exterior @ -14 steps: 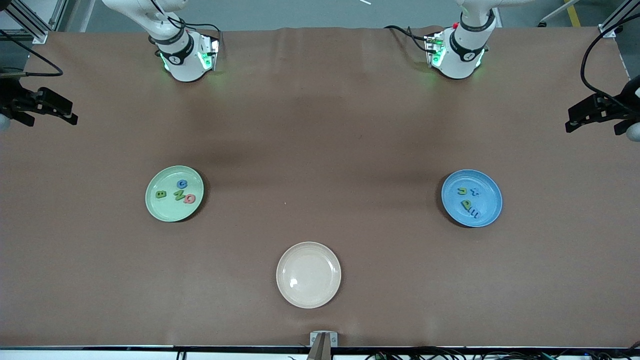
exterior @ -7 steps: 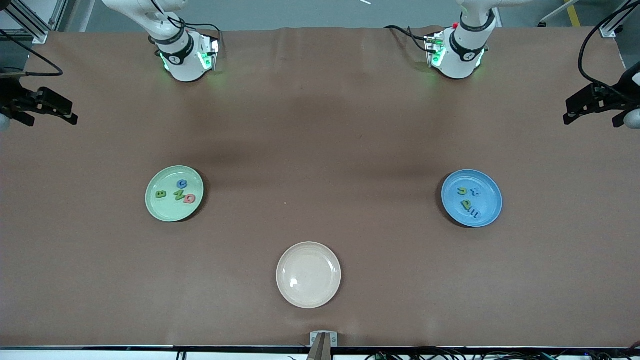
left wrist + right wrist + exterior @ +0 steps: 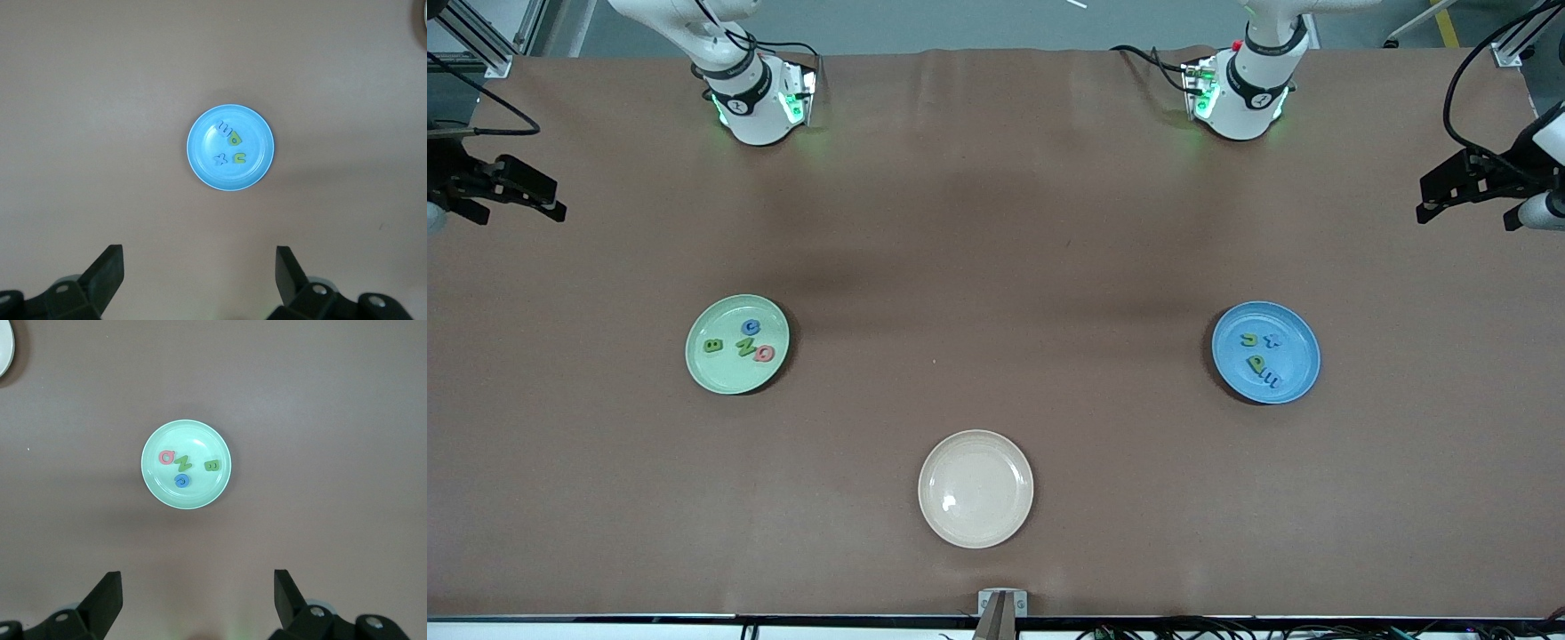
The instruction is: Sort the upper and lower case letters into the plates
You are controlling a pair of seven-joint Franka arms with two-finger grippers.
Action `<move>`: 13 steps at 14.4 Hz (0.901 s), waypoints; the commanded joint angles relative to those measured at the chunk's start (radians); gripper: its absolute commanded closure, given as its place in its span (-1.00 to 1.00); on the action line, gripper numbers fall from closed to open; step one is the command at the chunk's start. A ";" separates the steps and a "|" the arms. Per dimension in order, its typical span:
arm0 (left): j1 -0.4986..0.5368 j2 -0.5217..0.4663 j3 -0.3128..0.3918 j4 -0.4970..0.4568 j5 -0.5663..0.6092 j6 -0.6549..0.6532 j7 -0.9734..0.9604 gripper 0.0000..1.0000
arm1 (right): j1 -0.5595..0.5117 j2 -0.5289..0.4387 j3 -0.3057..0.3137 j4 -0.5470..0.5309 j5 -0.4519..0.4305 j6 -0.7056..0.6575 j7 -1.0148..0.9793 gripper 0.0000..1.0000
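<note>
The mint green plate [image 3: 729,373] holds several letters: a green B [image 3: 712,346], a blue letter [image 3: 751,327], a green N [image 3: 745,345] and a red Q [image 3: 764,354]. The blue plate [image 3: 1294,351] holds a green u [image 3: 1250,339], a blue x [image 3: 1271,340], a green p [image 3: 1256,362] and a blue m [image 3: 1269,380]. My right gripper [image 3: 559,203] is open and empty, high over the right arm's end of the table. Its wrist view shows the mint plate [image 3: 193,437] far below the gripper [image 3: 198,590]. My left gripper [image 3: 1423,203] is open and empty, high over the left arm's end, with the blue plate [image 3: 203,143] far below the gripper [image 3: 200,267].
An empty cream-white plate [image 3: 975,524] lies nearer to the front camera, midway between the two other plates. The brown table cover [image 3: 996,222] is bare between the plates and the arm bases.
My left gripper has drifted a little toward the middle and toward the arm bases' side. The right gripper, plates and letters have not moved.
</note>
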 commanded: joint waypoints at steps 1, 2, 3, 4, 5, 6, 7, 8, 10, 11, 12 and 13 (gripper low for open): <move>-0.006 -0.005 0.013 0.007 -0.017 0.003 0.006 -1.00 | -0.002 -0.029 0.005 -0.024 -0.014 -0.008 -0.006 -1.00; -0.004 -0.005 0.013 0.007 -0.016 0.003 -0.002 -1.00 | -0.003 -0.029 0.005 -0.024 -0.012 -0.010 -0.004 -1.00; -0.006 -0.006 0.013 0.007 -0.016 0.003 -0.005 -1.00 | -0.003 -0.029 0.005 -0.024 -0.012 -0.010 -0.004 -1.00; -0.006 -0.006 0.013 0.007 -0.016 0.003 -0.015 -1.00 | -0.003 -0.029 0.005 -0.024 -0.012 -0.010 -0.004 -1.00; -0.006 -0.008 0.013 0.007 -0.016 0.003 -0.064 -1.00 | -0.003 -0.029 0.005 -0.024 -0.012 -0.010 -0.004 -1.00; -0.006 -0.006 0.011 0.007 -0.014 0.003 -0.115 -1.00 | -0.003 -0.029 0.005 -0.024 -0.012 -0.010 -0.004 -1.00; -0.006 -0.008 0.011 0.007 -0.013 0.003 -0.146 -1.00 | -0.003 -0.029 0.005 -0.024 -0.011 -0.008 -0.004 -1.00; -0.006 -0.008 0.010 0.006 -0.010 0.003 -0.146 -1.00 | -0.003 -0.029 0.005 -0.024 -0.011 -0.008 -0.004 -1.00; -0.007 -0.006 0.008 0.006 -0.007 0.003 -0.154 -1.00 | -0.003 -0.029 0.005 -0.024 -0.009 -0.008 -0.004 -1.00; -0.006 -0.006 0.008 0.007 -0.008 0.003 -0.154 -1.00 | -0.003 -0.029 0.005 -0.024 -0.009 -0.008 -0.006 -1.00; -0.006 -0.006 0.008 0.007 -0.011 0.003 -0.155 -1.00 | -0.003 -0.029 0.005 -0.024 -0.008 -0.008 -0.004 -1.00; -0.007 -0.005 0.008 0.006 -0.013 0.003 -0.155 -1.00 | -0.003 -0.029 0.005 -0.024 -0.008 -0.007 -0.004 -1.00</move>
